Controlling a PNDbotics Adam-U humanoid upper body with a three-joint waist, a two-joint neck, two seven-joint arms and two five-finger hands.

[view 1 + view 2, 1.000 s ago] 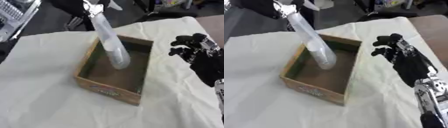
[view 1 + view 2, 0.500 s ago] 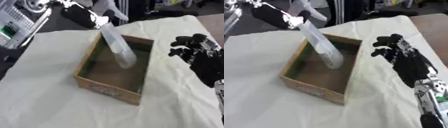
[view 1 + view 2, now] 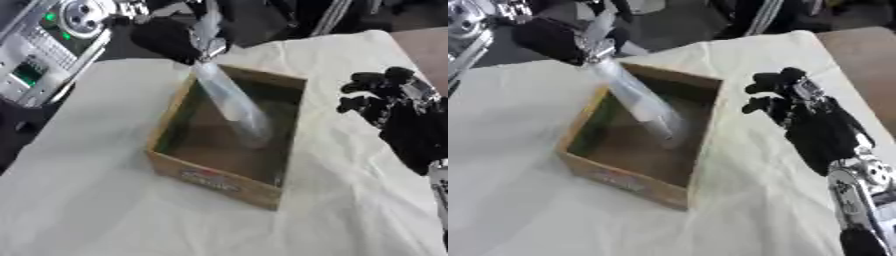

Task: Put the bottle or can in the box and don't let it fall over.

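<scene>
A clear plastic bottle leans steeply inside the open wooden box, its lower end near the box floor and its top at the far left corner. My left hand, black, is opening at the bottle's top just above that corner. The box sits on a white cloth. My right hand stands to the right of the box, apart from it, fingers level toward the box and relaxed, holding nothing.
My left forearm, grey metal, shows at the upper left. A brown tabletop shows at the upper right. Dark chair legs and floor lie beyond the far edge.
The camera has stayed still. My left hand has come down toward the box's far left corner and the bottle leans at a shallower angle. The right hand has kept its place.
</scene>
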